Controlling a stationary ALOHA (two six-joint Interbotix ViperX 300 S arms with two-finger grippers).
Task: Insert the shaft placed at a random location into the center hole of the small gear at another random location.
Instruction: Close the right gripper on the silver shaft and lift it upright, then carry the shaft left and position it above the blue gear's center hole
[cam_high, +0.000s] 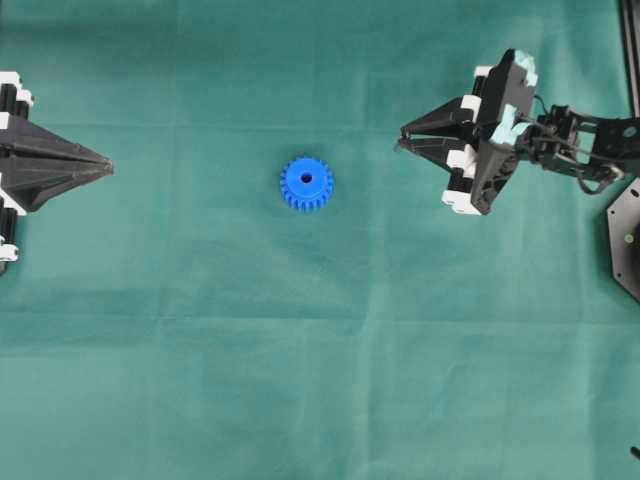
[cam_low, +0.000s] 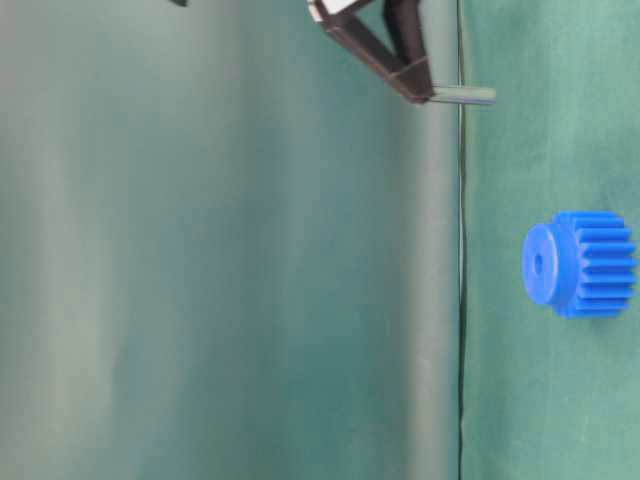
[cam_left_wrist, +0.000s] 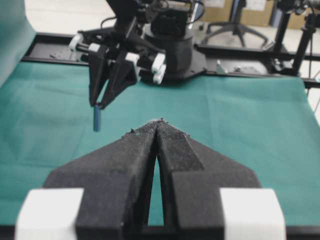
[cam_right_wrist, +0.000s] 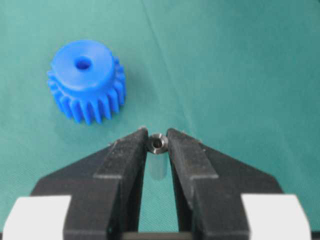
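Two black grippers face each other across a bench draped in green cloth (cam_high: 200, 380), and much of both arms is cut off by the frame edges. The left gripper (cam_high: 108, 166) sits at the left edge of the bench, only its tapered fingers showing from overhead; in its own wrist view (cam_left_wrist: 159, 121) the rough, foam-like pads are pressed together at the tips with nothing between them.

The right gripper (cam_high: 400, 138) hangs above the right part of the bench, its jaws pinching the shaft (cam_right_wrist: 158, 145). From the right wrist camera the shaft is a small silver-grey metal cylinder seen end-on, with a dark recess in its top face; its lower length is blurred between the fingers. In the left wrist view it hangs straight down from the fingertips (cam_left_wrist: 97, 119), clear of the cloth. From overhead it is too small to make out.

The small gear (cam_high: 306, 184) lies flat near the middle of the bench, well apart from both grippers. It is bright blue plastic, with a smooth round raised hub and short, straight teeth around the rim. The center hole (cam_high: 305, 181) is round and dark, facing up. The table-level view appears turned on its side, and only the right gripper's fingertips enter it.
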